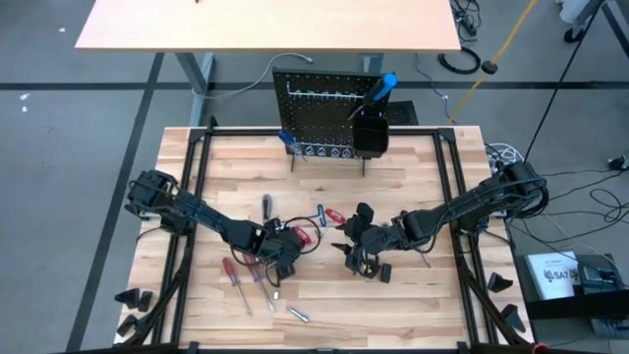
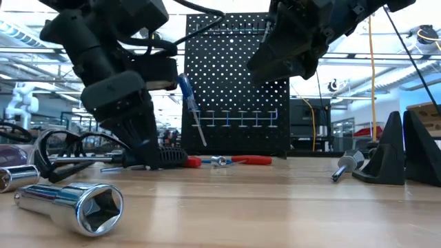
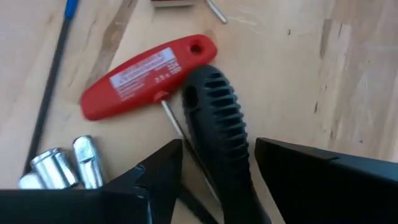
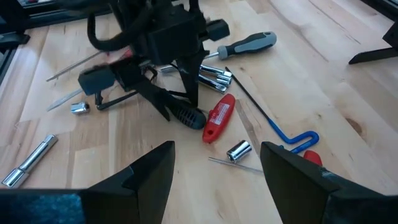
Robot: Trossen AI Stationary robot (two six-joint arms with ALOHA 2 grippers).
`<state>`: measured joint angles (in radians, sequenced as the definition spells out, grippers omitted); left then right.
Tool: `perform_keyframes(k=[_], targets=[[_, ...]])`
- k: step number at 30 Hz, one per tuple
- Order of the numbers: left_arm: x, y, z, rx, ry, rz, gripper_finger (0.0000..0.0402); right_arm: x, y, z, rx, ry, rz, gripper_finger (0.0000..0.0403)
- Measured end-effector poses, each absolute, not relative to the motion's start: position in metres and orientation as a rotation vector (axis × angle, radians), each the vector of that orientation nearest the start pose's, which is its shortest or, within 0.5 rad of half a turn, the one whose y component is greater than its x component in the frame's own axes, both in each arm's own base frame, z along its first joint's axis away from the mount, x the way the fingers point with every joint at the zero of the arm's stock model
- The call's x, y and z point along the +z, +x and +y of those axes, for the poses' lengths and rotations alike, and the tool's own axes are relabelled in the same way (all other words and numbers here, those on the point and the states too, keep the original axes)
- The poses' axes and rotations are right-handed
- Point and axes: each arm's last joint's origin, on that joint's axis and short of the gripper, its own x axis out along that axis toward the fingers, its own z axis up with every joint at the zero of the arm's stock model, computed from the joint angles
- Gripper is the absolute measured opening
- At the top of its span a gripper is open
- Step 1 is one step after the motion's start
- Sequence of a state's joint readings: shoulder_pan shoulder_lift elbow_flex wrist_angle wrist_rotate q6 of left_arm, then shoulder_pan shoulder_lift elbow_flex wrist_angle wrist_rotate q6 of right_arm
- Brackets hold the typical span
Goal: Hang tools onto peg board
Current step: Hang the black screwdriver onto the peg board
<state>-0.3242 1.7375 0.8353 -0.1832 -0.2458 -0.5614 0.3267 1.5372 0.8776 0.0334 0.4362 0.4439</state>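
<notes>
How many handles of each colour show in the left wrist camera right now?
Red T-handle: 1
Black ribbed handle: 1
Blue handle tip: 1, only its end in view
Total: 3

Robotics lab: taped grey floor (image 1: 79, 147), loose cables (image 1: 590, 187), another robot arm (image 2: 17, 103).

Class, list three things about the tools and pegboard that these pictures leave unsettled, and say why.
1. Black ribbed handle: its far end is hidden between the left end effector's fingers, left wrist view.
2. Peg board bin contents: too small, high view.
3. Red T-handle label: too blurred to read.
</notes>
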Motion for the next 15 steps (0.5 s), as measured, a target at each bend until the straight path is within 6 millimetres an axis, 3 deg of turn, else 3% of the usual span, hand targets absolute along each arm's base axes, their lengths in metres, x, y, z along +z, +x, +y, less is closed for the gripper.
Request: perform_keyframes(k=[10,15], targets=[[0.1183,0.2942,-0.0915,0.196,-0.188,1.049,0.023,0.2097,0.3048,0.0904,-0.23,0.199,0.543,0.0231],[0.1177,0.2937,-0.0912,0.179,-0.17,1.059,0.0204,0.2097,0.3048,0.0904,-0.23,0.199,0.543,0.0231]])
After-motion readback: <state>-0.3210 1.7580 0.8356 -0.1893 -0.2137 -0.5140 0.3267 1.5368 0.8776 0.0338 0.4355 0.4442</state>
